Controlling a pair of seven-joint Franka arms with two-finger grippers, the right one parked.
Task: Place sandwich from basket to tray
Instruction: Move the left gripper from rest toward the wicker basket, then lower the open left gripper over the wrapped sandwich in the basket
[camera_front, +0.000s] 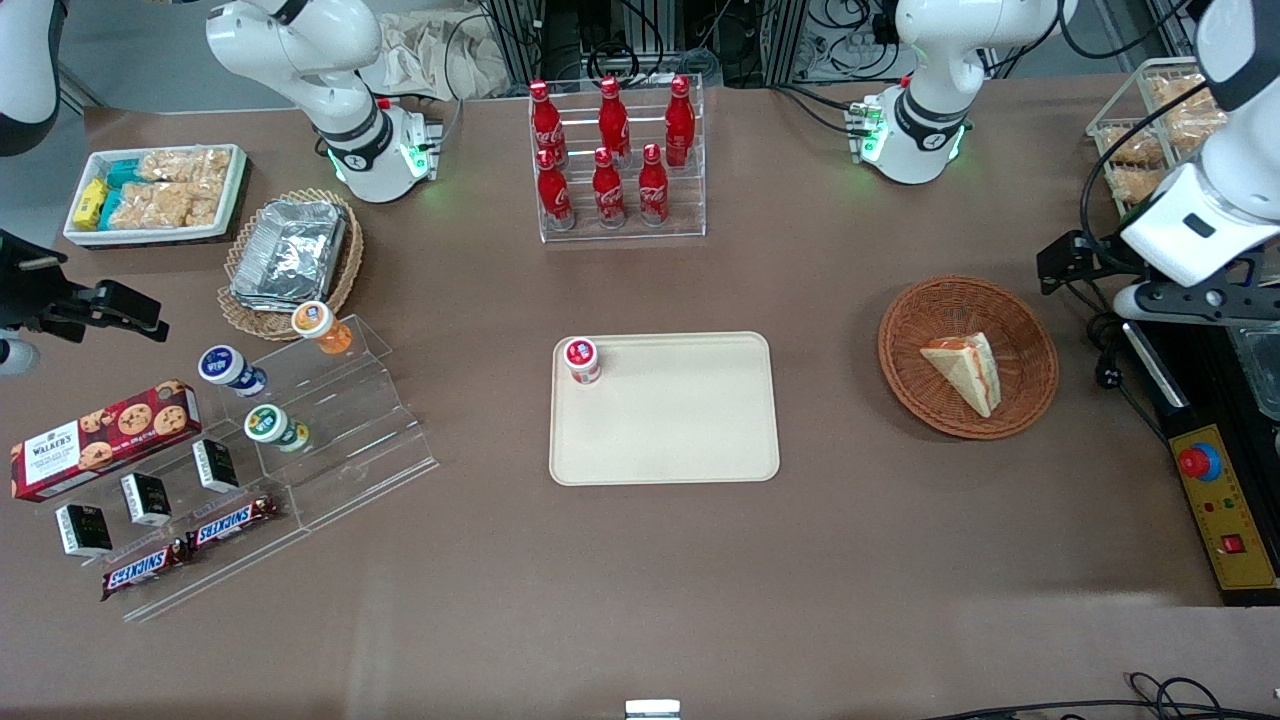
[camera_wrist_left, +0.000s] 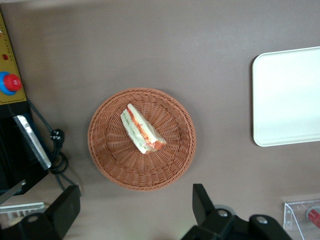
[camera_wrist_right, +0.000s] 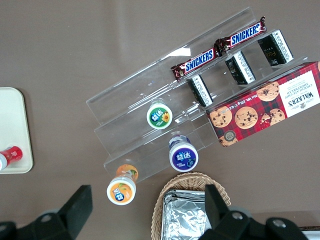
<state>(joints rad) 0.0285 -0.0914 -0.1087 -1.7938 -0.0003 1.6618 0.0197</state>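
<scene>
Triangular sandwich (camera_wrist_left: 141, 131) lying on its side in the middle of the reddish-brown wicker basket (camera_wrist_left: 105, 160), well apart from the cream tray (camera_front: 700, 455) with its one small red-capped bottle (camera_front: 582, 360). Left gripper (camera_wrist_left: 135, 212) high above the basket's rim toward the working arm's end of the table, fingers spread wide, holding nothing. Probably light, soft and easily crushed, so best pinched gently across the two bread faces near the wedge's middle, not on the red-orange filling edge.
</scene>
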